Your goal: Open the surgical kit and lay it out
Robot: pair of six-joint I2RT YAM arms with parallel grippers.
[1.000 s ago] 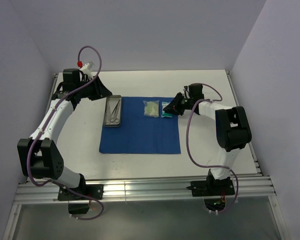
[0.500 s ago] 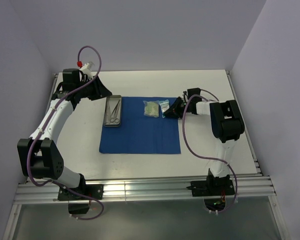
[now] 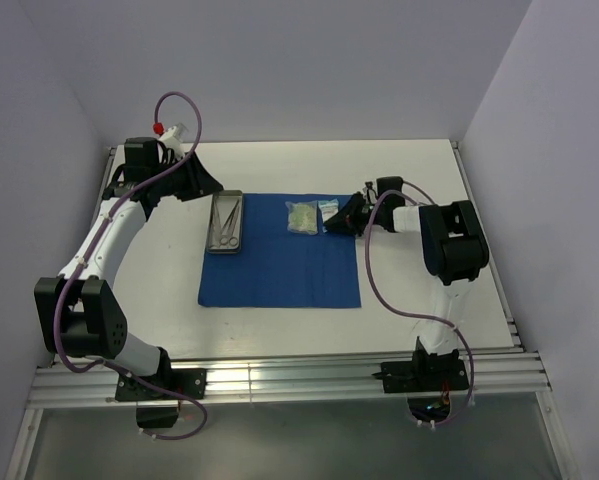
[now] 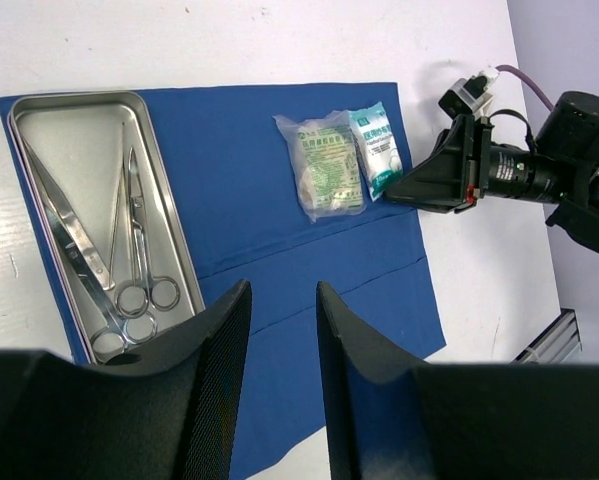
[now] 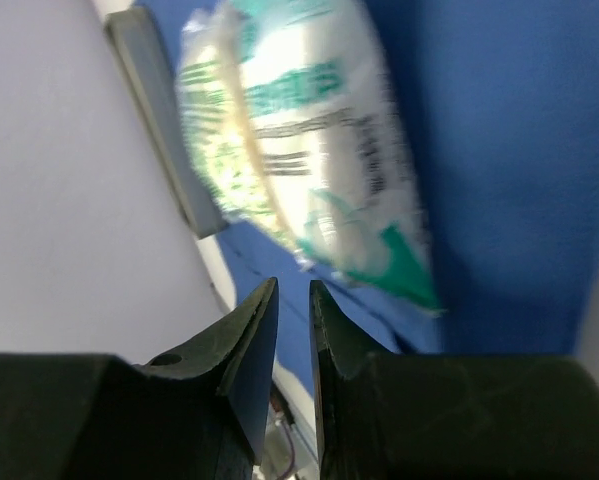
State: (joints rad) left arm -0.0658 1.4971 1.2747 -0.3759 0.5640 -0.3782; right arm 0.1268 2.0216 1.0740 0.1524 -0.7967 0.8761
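We see the cloth (image 3: 279,270) spread flat on the table (image 3: 409,300). The tray (image 4: 74,130) sits at its left edge and holds the scissors (image 4: 137,240) and tweezers (image 4: 64,225). A whitish packet (image 4: 324,165) and a green packet (image 4: 377,148) lie side by side near the far right corner. Our left jaws hang part open and empty above the cloth. Our right jaws, a narrow slit apart, grip nothing, with their tips just beside the green packet.

The right arm (image 3: 449,240) has hardly changed its pose. Its elbow has shifted only slightly at 3 o'clock of the cloth (image 3: 279,270), leaving the forearm low and level. Its end effector (image 3: 337,221) now points toward 9 o'clock, and the green packet (image 3: 328,209) has slid slightly toward 12 o'clock.
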